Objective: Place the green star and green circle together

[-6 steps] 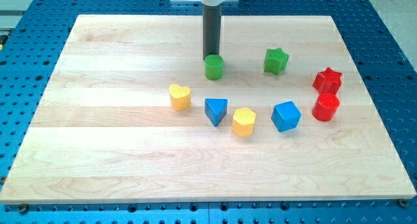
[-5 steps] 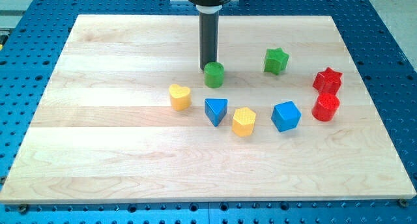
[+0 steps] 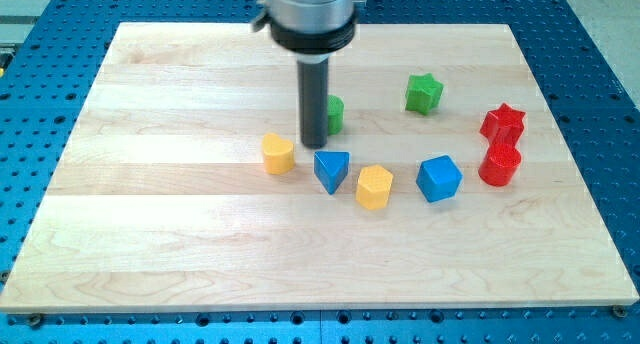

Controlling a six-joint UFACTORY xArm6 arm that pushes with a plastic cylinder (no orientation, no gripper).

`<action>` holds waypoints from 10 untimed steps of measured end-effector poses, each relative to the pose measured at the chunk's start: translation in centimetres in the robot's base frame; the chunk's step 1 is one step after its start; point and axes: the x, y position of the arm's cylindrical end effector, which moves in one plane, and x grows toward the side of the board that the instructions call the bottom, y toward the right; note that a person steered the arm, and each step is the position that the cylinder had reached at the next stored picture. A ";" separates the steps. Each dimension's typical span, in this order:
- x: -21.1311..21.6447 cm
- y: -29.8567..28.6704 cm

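End effector, a jawless dark rod gripping nothing, rests my tip (image 3: 314, 144) at seven o'clock of the green circle block (image 3: 334, 114), positioned to shove it toward three o'clock at the green star block (image 3: 424, 92) across the pale wooden tabletop (image 3: 180, 244).

my tip (image 3: 314, 144) at view's left of green circle (image 3: 334, 114), green star (image 3: 423, 92) well right, blue triangle (image 3: 332, 170) below tip

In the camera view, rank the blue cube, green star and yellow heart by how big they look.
1. Blue cube, largest.
2. Green star and yellow heart look alike; the star sits nearer the view's top, so I won't rank them.
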 end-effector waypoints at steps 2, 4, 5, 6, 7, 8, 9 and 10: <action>-5.0 3.8; -2.3 11.9; -4.2 16.2; -6.4 18.5; -10.9 18.5; -9.0 18.8; -6.9 14.8; -6.9 11.9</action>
